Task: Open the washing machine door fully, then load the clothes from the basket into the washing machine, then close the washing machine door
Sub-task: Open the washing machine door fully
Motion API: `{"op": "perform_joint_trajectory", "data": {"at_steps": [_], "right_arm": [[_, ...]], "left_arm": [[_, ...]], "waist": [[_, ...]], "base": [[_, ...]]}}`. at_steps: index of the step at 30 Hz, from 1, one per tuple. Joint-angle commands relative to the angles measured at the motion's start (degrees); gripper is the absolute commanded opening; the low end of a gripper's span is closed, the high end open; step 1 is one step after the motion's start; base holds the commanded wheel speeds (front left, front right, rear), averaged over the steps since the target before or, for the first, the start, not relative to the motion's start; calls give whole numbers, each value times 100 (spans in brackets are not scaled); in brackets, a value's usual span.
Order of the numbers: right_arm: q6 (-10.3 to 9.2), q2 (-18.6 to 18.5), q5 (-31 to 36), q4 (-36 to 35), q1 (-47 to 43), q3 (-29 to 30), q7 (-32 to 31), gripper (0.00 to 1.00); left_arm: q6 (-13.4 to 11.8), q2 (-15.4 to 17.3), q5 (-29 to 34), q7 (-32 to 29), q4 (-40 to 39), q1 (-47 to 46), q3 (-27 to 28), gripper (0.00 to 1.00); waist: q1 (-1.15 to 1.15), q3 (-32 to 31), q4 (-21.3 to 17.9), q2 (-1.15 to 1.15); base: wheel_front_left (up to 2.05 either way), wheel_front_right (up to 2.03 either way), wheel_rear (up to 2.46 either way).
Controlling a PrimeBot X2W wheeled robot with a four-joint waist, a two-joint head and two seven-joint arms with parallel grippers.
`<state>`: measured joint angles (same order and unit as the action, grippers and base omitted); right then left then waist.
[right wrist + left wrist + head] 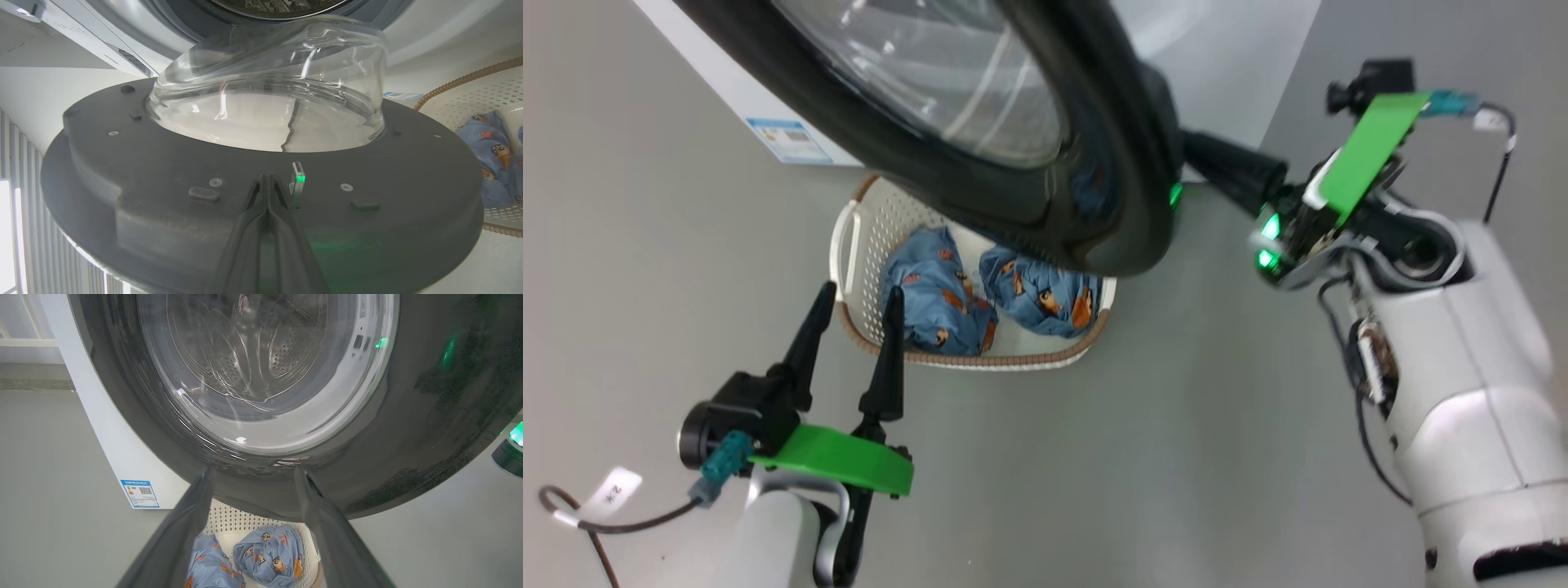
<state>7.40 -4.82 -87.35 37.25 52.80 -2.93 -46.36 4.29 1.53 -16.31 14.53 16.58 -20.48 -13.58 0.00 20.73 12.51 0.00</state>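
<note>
The washing machine door [1111,188], a black ring around a glass bowl [265,102], stands swung out over the basket [866,245]. Two blue printed bundles of clothes [935,298] [1037,294] lie in the basket. My left gripper [858,306] hangs open just left of and above the basket, fingers pointing at it. In its wrist view the open left gripper [253,473] faces the door's ring [429,416], with the clothes [269,555] below. My right gripper [267,179] is shut, tips against the door's grey inner face [122,163] beside the latch [297,183]. In the head view the door's edge hides the tips of the right gripper [1225,167].
The washing machine's white body [114,449] carries a blue energy sticker [140,493] at its lower corner. Its grey gasket [184,16] shows beyond the glass bowl. Grey floor [1176,425] surrounds the basket. A tagged cable [613,490] trails from my left wrist.
</note>
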Motion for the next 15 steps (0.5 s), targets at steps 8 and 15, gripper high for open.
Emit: {"op": "perform_joint_trajectory", "data": {"at_steps": [8, 15], "right_arm": [[9, 193, -554, -134, -531, -1130, 541, 0], [9, 194, -1016, -83, -808, -1871, 954, 0]], "left_arm": [[32, 134, 35, 47, 21, 282, 120, 100], [50, 134, 43, 47, 105, 458, 86, 100]], "waist": [[0, -604, -7, 0], [0, -932, 54, 0]], "base": [[0, 0, 0], [0, 0, 0]]}}
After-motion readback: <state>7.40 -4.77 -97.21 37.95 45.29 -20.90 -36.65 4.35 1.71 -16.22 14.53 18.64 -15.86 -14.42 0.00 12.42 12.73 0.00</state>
